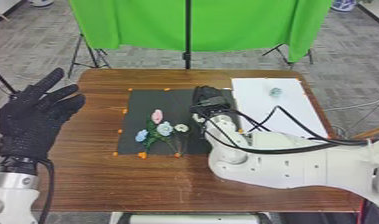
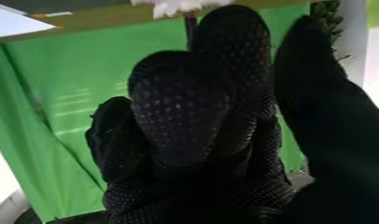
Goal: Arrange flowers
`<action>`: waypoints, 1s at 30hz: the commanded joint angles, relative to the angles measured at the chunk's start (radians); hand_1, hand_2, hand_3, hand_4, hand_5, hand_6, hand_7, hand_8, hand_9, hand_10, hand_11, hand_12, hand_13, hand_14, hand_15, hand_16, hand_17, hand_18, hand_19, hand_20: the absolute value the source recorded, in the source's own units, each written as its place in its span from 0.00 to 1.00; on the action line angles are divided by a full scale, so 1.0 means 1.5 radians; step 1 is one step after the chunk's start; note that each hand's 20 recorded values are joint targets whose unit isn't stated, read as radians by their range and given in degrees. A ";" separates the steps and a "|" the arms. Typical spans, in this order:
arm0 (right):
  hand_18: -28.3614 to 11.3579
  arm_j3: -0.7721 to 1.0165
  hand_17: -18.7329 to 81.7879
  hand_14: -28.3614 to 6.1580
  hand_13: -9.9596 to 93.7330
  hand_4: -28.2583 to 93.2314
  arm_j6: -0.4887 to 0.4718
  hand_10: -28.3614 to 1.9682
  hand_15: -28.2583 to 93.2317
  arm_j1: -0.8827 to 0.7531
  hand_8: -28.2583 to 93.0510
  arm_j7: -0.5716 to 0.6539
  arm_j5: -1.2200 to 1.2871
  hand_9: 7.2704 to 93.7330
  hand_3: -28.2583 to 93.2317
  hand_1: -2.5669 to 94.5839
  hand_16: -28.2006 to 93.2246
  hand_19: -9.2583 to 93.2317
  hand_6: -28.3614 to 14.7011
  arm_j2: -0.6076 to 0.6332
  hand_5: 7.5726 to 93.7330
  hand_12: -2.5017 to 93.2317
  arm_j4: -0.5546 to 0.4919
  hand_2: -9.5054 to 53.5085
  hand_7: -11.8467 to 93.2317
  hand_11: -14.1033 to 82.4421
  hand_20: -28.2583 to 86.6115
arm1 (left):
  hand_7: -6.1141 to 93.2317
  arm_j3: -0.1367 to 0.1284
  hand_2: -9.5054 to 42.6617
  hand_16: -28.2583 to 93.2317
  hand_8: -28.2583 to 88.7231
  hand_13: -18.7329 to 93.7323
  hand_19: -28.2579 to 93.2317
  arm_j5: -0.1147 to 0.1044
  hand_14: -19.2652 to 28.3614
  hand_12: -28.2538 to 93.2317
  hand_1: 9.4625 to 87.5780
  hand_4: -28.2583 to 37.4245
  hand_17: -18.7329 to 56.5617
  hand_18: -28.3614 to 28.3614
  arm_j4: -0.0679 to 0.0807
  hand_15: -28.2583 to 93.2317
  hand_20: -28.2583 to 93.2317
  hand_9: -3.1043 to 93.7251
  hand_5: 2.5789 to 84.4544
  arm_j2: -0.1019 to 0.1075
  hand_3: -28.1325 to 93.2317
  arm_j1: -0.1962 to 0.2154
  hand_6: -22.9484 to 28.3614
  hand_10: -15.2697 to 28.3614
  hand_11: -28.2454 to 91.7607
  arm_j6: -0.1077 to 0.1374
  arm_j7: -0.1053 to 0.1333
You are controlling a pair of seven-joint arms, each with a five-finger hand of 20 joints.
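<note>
In the head view my right hand (image 1: 208, 97) is over the right part of the black sheet (image 1: 145, 107), and a small white flower (image 1: 199, 118) shows beside its wrist. In the right wrist view my right hand (image 2: 181, 110) has a pale flower (image 2: 181, 6) beyond it; whether the hand holds it is unclear. On the sheet lie a pink flower (image 1: 157, 116), a blue flower (image 1: 141, 135), a pale blue flower (image 1: 164, 128) and a cream flower (image 1: 181, 128) with green stems. A pale blue flower (image 1: 275, 92) rests on the white sheet. My left hand (image 1: 34, 112) is open at the table's left.
The brown wooden table (image 1: 97, 180) carries orange markers (image 1: 142, 155) around the black sheet. The white sheet (image 1: 256, 95) is at the back right. My right arm (image 1: 292, 167) and its dark cables cross the table's right half. A green backdrop (image 1: 141, 25) stands behind the table.
</note>
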 commanded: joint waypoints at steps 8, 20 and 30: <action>0.25 0.067 0.70 0.65 0.91 0.01 0.004 0.58 0.70 0.065 0.13 -0.006 0.021 0.93 0.84 0.35 0.39 1.00 0.67 0.133 0.67 0.20 -0.054 0.06 0.24 0.41 0.51 | 0.21 -0.011 0.33 0.13 0.16 0.40 0.74 0.006 1.00 0.33 0.17 0.05 0.18 0.96 -0.014 0.74 0.45 0.38 0.41 -0.021 0.88 0.031 0.62 0.83 0.50 0.006 -0.001; 0.29 0.120 0.60 0.53 0.76 0.01 -0.101 0.42 0.72 0.066 0.13 -0.099 0.152 0.57 0.87 0.32 0.34 1.00 0.64 0.272 0.47 0.16 0.007 0.09 0.24 0.28 0.34 | 0.21 0.001 0.33 0.13 0.16 0.40 0.74 0.009 1.00 0.33 0.17 0.05 0.18 0.96 -0.012 0.74 0.44 0.38 0.41 -0.019 0.88 0.013 0.62 0.83 0.50 0.008 -0.007; 0.30 0.216 0.58 0.48 0.69 0.01 -0.286 0.39 0.73 -0.005 0.14 -0.167 0.193 0.36 0.90 0.29 0.31 1.00 0.65 0.285 0.33 0.15 0.073 0.09 0.22 0.20 0.34 | 0.21 0.009 0.33 0.13 0.16 0.40 0.74 0.007 1.00 0.33 0.17 0.05 0.18 0.96 -0.012 0.74 0.44 0.38 0.40 -0.014 0.88 0.012 0.62 0.83 0.50 0.005 0.010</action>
